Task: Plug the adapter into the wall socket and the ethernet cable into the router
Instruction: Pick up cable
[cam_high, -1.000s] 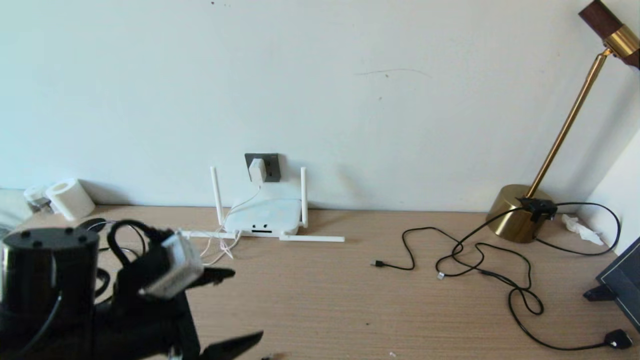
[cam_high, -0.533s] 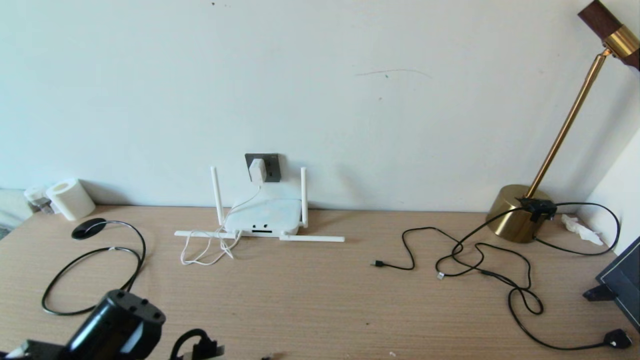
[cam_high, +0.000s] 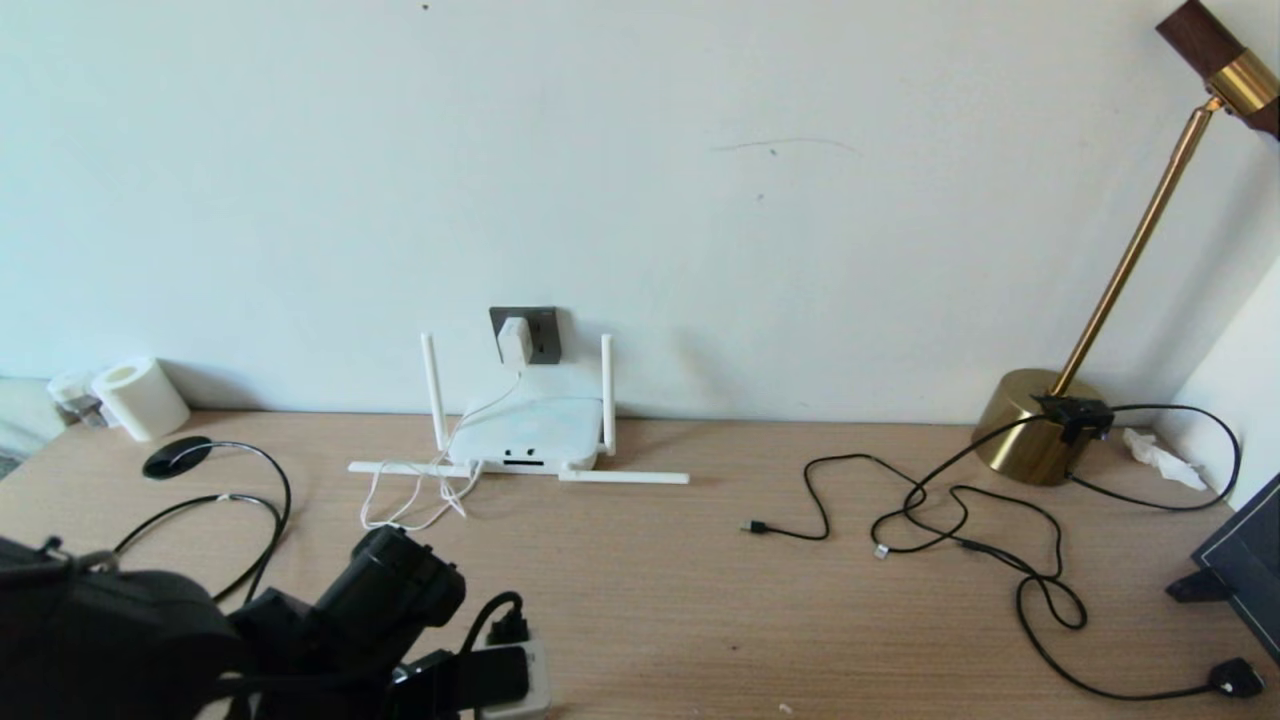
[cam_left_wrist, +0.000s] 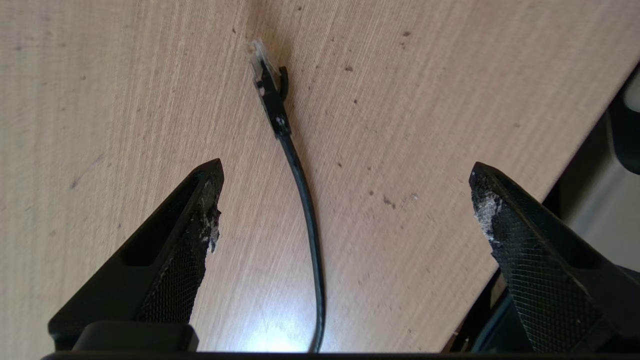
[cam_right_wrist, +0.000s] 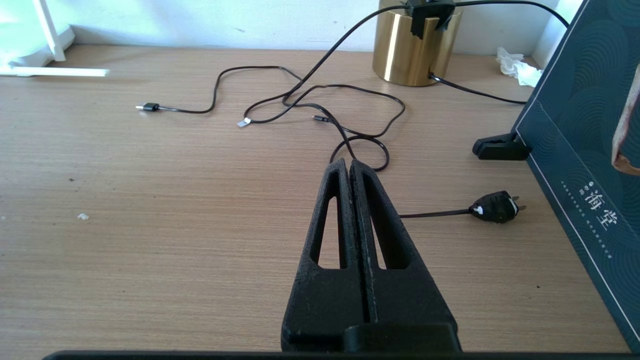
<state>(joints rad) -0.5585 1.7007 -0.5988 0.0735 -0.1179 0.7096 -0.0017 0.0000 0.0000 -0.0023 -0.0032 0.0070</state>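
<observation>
Your left gripper (cam_left_wrist: 345, 205) hangs low over the near-left desk (cam_high: 650, 600) with its 2 fingers (cam_left_wrist: 185, 240) spread wide, holding nothing. Between them the ethernet cable (cam_left_wrist: 305, 200) lies flat on the wood, its clear-tipped plug (cam_left_wrist: 265, 75) pointing away. The adapter (cam_high: 515, 341) sits in the wall socket (cam_high: 545, 335), directly above the router (cam_high: 527, 432), which rests against the wall. Your right gripper (cam_right_wrist: 348, 167) hovers over the desk's right side, fingers pressed together and empty.
</observation>
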